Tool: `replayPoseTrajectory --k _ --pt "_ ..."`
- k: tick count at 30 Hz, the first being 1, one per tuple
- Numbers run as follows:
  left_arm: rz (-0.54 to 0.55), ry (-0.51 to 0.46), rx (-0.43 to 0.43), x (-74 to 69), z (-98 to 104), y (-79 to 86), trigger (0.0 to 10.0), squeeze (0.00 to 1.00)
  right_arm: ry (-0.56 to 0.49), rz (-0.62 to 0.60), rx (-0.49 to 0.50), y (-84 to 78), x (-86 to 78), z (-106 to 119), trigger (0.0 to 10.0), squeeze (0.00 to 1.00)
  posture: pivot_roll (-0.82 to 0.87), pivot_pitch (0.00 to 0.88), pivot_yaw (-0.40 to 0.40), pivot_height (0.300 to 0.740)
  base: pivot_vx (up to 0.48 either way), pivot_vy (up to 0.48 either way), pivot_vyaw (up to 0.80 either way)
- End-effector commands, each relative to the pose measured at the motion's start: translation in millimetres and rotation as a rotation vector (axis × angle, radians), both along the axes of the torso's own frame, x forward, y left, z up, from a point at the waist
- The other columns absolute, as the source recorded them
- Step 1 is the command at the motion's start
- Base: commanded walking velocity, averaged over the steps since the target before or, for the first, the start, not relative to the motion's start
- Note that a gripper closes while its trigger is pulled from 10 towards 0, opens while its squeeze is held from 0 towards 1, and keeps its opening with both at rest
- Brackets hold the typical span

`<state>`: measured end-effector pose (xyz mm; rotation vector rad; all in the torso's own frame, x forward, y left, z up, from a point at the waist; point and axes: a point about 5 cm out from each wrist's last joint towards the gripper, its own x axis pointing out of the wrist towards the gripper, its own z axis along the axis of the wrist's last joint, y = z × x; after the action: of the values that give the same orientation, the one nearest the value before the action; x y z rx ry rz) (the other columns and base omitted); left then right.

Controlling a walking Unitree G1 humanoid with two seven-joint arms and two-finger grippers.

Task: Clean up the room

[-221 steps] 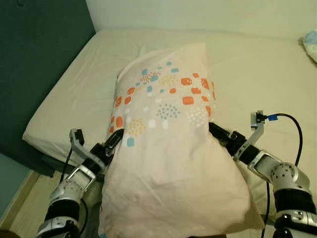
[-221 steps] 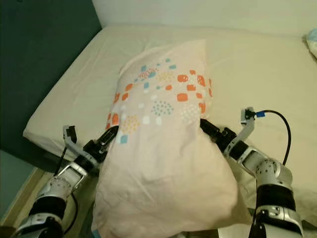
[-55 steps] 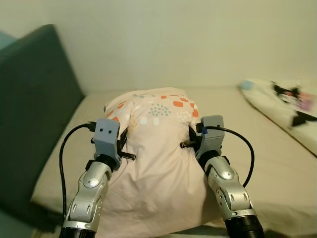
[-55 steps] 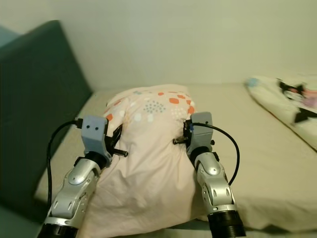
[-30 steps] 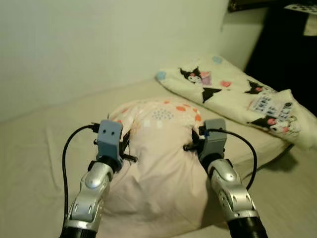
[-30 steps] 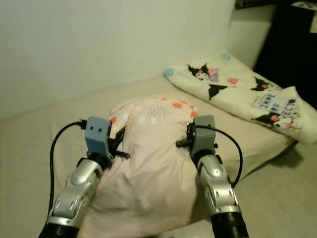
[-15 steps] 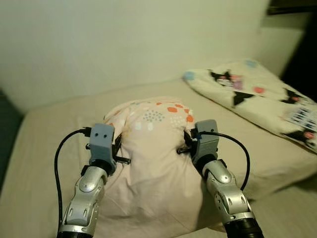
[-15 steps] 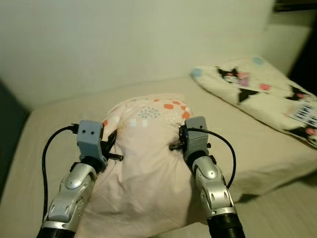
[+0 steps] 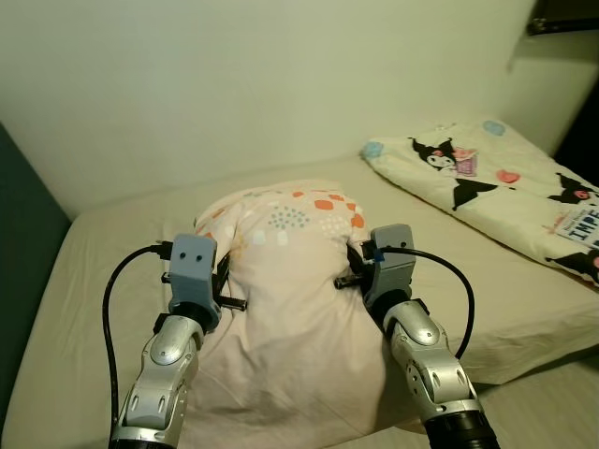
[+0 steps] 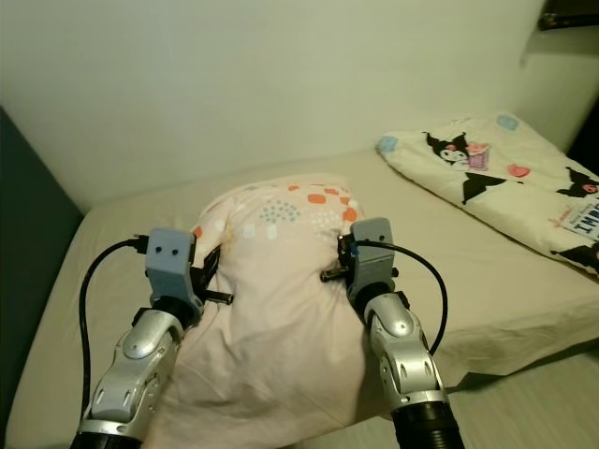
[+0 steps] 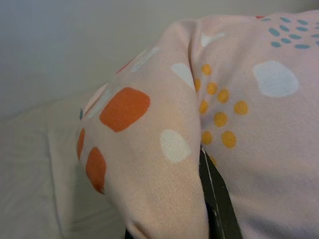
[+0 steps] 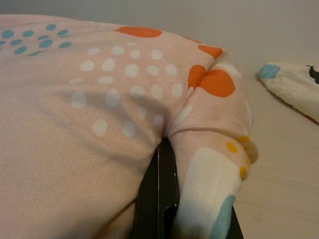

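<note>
Two silver arms reached forward, one on each side of a single pale pink pillow (image 9: 290, 309) printed with orange, white, blue and yellow patches. The pillow was held up between them above the near part of the beige-sheeted bed (image 9: 112, 243), its lower end hanging toward the mattress edge.

The left gripper (image 9: 227, 271) was at the pillow's left flank. In the left wrist view a fold of the pillowcase was wrapped around one black finger (image 11: 215, 191), so the fingers were closed onto the fabric.

The right gripper (image 9: 354, 265) was at the pillow's right flank. The right wrist view showed the cloth pinched in the same way against a black finger (image 12: 157, 199), the pair drawn tight on the pillow.

One black cable looped from each grey wrist camera housing (image 9: 192, 267), two cables in all.

Farther off, to the right, one white quilt (image 9: 496, 196) with black cartoon figures and coloured hearts lay flat on the bed, well apart from the pillow.

A dark teal headboard (image 9: 23, 271) stood along the left side, and a plain pale wall (image 9: 281, 84) rose behind the bed.
</note>
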<state>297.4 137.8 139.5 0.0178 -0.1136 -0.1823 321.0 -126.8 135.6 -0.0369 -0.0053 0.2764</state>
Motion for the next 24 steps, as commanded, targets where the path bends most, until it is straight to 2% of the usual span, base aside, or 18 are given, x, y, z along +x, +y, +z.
replayPoseTrajectory --k 1,24 --pt "-0.016 -0.073 -0.002 0.7 13.8 -5.2 10.0 0.0 -0.064 0.027 0.019 7.0 -0.4 10.0 10.0 0.0 -0.08 0.088 0.038 0.74 0.0 0.386 0.0" --pt "-0.023 -0.068 -0.001 0.8 13.3 -4.6 10.0 0.0 -0.062 0.032 0.008 8.5 -1.5 8.1 10.0 0.0 -0.07 0.094 0.042 0.74 0.0 0.434 0.0"
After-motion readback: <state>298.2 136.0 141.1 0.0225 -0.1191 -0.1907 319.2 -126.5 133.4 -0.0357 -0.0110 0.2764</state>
